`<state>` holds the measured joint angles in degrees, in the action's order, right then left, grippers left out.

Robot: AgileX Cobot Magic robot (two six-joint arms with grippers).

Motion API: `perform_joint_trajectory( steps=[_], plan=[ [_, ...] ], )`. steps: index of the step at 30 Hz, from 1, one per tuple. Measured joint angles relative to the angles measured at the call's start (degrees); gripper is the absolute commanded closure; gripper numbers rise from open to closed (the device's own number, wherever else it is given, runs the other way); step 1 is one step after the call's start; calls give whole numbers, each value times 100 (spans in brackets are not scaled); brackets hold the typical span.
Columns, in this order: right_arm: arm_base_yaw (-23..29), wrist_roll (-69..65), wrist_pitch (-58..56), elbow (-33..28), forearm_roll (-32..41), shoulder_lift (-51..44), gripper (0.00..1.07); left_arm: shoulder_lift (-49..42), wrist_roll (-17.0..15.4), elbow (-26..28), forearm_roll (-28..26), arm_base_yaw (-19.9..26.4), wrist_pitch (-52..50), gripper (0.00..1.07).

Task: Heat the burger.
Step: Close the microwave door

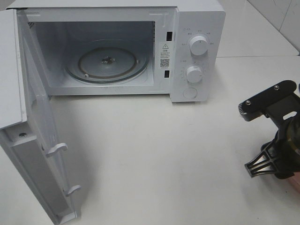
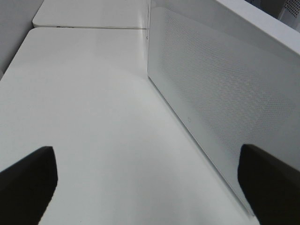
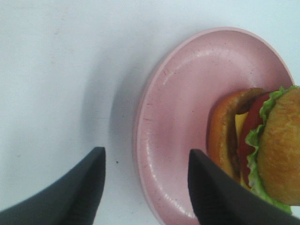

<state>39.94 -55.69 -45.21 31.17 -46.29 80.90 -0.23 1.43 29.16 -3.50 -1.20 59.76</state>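
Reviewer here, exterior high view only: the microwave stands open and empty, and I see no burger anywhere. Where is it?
Observer: The right wrist view shows the burger on a pink plate, tipped on its side.
Reviewer: Is the right gripper holding anything?
Observer: No. The right gripper is open, one finger over the plate, the other over the table.
Reviewer: And the left gripper? I cannot see it.
Observer: The left gripper is open and empty, beside the outer face of the microwave door.
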Motion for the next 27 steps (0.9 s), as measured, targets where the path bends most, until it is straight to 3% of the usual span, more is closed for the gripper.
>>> perform_joint_trajectory(
  steps=[6, 8, 11, 19, 27],
  plan=[
    [0, 819, 115, 0, 544, -768, 46, 0, 0, 0, 0, 0, 0, 6],
    [0, 1610, 189, 0, 1083, -1553, 34, 0, 0, 0, 0, 0, 0, 6],
    [0, 2103, 183, 0, 1524, -2126, 27, 0, 0, 0, 0, 0, 0, 6],
    [0, 2785, -401, 453, 2779, -3484, 31, 0, 0, 0, 0, 0, 0, 6],
    [0, 3117, -837, 579, 2991, -4349, 31, 0, 0, 0, 0, 0, 0, 6]
  ],
)
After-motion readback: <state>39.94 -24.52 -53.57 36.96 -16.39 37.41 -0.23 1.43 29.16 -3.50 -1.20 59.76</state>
